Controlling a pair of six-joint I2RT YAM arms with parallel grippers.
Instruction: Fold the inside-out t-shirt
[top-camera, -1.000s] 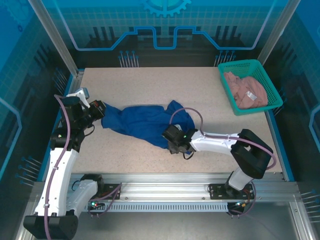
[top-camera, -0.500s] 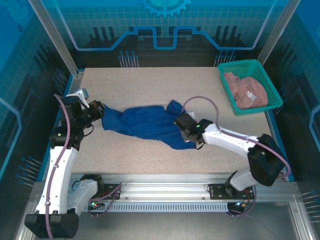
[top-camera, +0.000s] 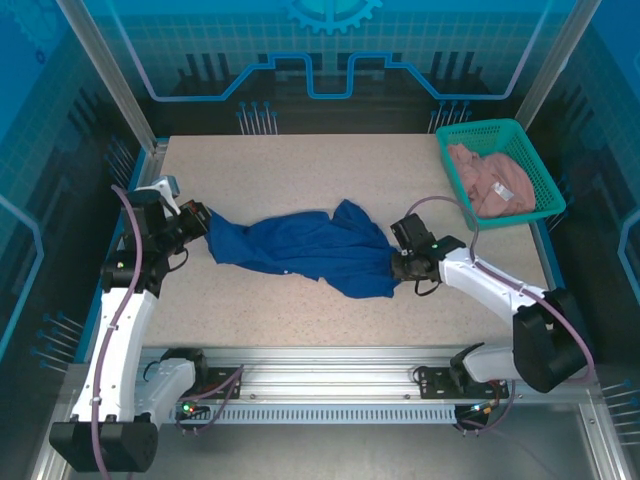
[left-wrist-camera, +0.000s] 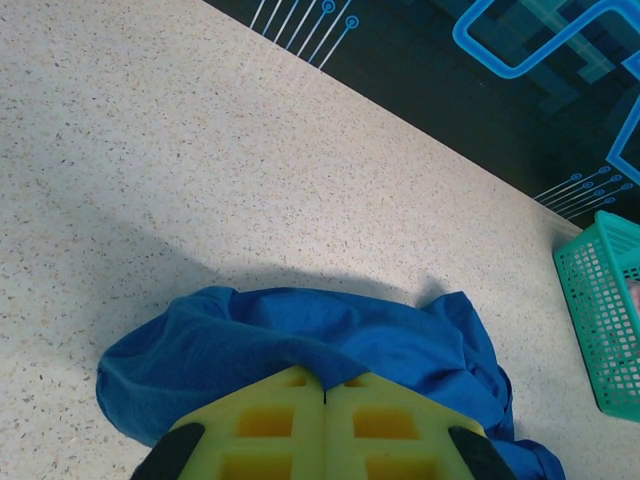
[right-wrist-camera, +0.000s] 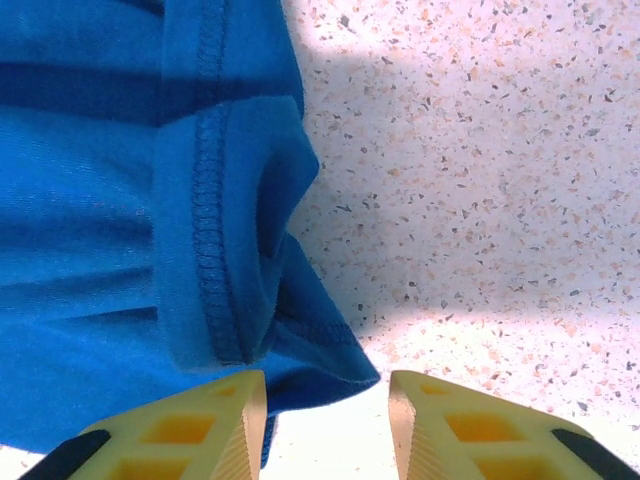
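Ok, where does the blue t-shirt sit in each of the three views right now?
Top external: t-shirt stretched left to right across the middle of the tabletop.
Left wrist: lower centre, just beyond the shut left gripper.
Right wrist: left half, hemmed corner reaching the open right gripper.
Shared landmark: the speckled tabletop; also the teal basket, top right overhead, right edge in left wrist.

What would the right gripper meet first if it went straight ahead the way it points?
Probably the t-shirt: its stitched hem lies right in front of the open right gripper. Height above the cloth is unclear.
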